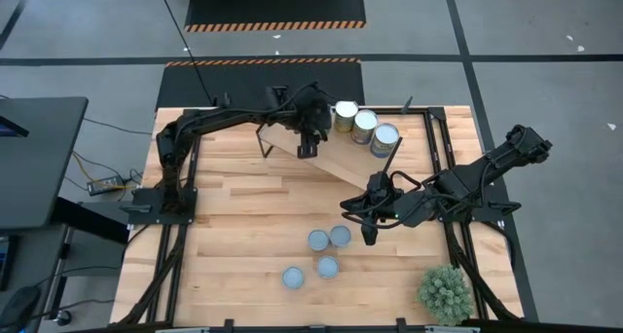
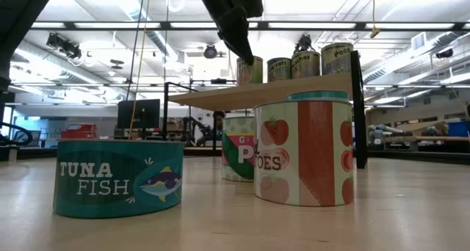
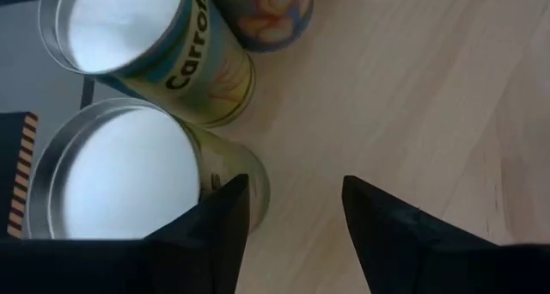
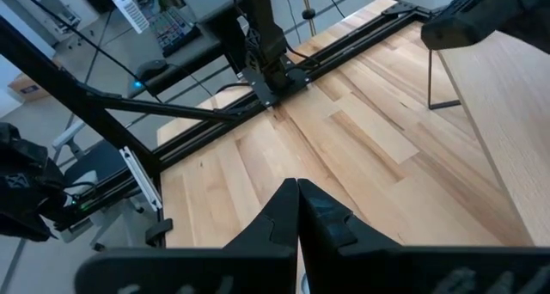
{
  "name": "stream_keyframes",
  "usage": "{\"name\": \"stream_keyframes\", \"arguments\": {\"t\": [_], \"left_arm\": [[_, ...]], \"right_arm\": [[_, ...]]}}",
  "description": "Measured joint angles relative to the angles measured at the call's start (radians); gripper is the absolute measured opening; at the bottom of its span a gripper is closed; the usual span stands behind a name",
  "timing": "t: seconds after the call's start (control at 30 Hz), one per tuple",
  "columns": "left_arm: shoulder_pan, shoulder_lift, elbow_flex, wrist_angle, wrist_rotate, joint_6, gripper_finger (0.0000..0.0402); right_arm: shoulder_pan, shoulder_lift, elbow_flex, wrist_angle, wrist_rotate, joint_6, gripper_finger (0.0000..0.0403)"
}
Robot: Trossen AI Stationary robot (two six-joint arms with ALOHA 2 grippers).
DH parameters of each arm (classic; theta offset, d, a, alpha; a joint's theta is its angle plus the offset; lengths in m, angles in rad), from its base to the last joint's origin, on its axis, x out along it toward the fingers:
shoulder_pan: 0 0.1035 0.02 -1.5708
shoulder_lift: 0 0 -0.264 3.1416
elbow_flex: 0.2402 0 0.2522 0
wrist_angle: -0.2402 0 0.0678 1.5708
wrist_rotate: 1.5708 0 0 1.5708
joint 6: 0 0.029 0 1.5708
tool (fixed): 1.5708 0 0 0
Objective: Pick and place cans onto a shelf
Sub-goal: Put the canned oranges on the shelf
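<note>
The light wooden shelf point(image 1: 311, 153) stands askew at the table's far middle. Several cans point(image 1: 365, 127) stand in a row along its far edge, and they also show in the low view point(image 2: 306, 64). My left gripper point(image 1: 308, 146) is open and empty over the shelf board point(image 3: 404, 96), pointing down. The nearest white-topped can point(image 3: 120, 182) stands just outside one of its fingers. Several blue-grey-topped cans point(image 1: 327, 253) stand on the tabletop nearer the front. My right gripper point(image 1: 370, 231) is shut and empty just right of them, and it also shows in the right wrist view point(image 4: 297, 210). My left gripper has nothing between its fingers. One finger point(image 3: 230, 210) stands close against the side of the nearest can point(image 3: 225, 169) on the shelf. I cannot tell whether it touches the can.
A spiky green potted plant point(image 1: 445, 292) stands at the near right corner. Thin dark shelf legs point(image 1: 387, 164) stand on the tabletop near my right arm. In the low view a tuna can point(image 2: 117, 177) and a tomato can point(image 2: 305, 152) stand close to the camera.
</note>
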Motion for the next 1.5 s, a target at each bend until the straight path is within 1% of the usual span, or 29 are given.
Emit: {"name": "stream_keyframes", "arguments": {"t": [0.23, 0.43, 0.6, 0.83, 1.2, 1.33, 1.43, 1.5], "left_arm": [[0.002, 0.021, 0.001, 0.034, 0.001, 0.032, 0.0192], [0.004, 0.034, 0.001, 0.044, -0.050, 0.051, 0.0192], [0.014, 0.042, 0.000, 0.057, -0.063, 0.055, 0.0192], [0.014, 0.042, 0.000, 0.086, -0.093, 0.114, 0.0192], [0.035, 0.042, 0.000, 0.126, -0.092, 0.130, 0.0192], [0.038, 0.042, 0.000, 0.110, -0.085, 0.095, 0.0192], [0.030, 0.032, 0.000, 0.025, -0.051, 0.111, 0.0192], [0.026, 0.028, 0.001, -0.019, -0.049, 0.126, 0.0192]], "right_arm": [[0.000, 0.000, 0.000, 0.000, 0.000, 0.002, 0.0008], [0.000, 0.000, 0.000, 0.001, 0.000, 0.003, 0.0008], [0.000, 0.000, 0.000, 0.003, 0.000, 0.003, 0.0008], [0.000, 0.000, 0.000, 0.004, 0.000, 0.003, 0.0008], [0.000, 0.000, 0.000, 0.008, 0.000, 0.003, 0.0008], [0.000, 0.000, 0.000, 0.008, 0.000, 0.008, 0.0008], [0.000, 0.000, 0.000, 0.015, 0.000, 0.008, 0.0008], [0.000, 0.000, 0.000, 0.016, 0.000, 0.007, 0.0008]]}}
